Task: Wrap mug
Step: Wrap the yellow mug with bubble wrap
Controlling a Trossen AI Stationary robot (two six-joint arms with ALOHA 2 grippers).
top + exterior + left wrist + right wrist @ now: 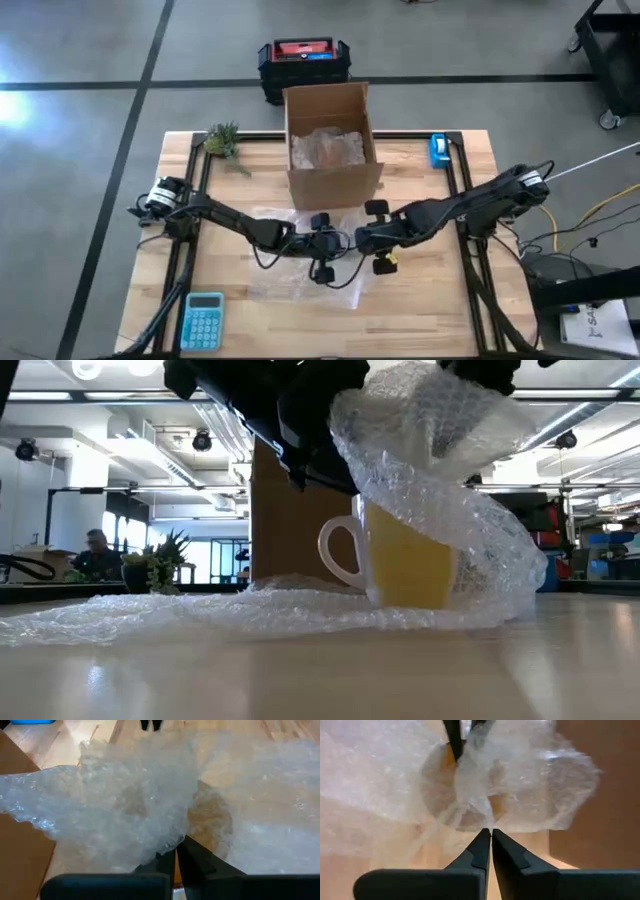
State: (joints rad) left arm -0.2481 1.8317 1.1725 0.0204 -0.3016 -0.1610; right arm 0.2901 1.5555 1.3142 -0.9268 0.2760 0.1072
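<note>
Yellow mug (405, 565) upright on bubble wrap (200, 610) at mid-desk (430, 310), just in front of cardboard box (330, 140). White handle visible in low view. Wrap lifted and draped over mug's top and one side. Left end effector (175, 857) pinched shut on bubble wrap. Right end effector (487, 837) closed on nothing, just beside bubble wrap. Blue calculator (203, 320) near desk's front-left corner.

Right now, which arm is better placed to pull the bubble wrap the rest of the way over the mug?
Probably the left. Its gripper is shut on the bubble wrap lifted over the mug. The right gripper holds nothing, at the mug's other side.
</note>
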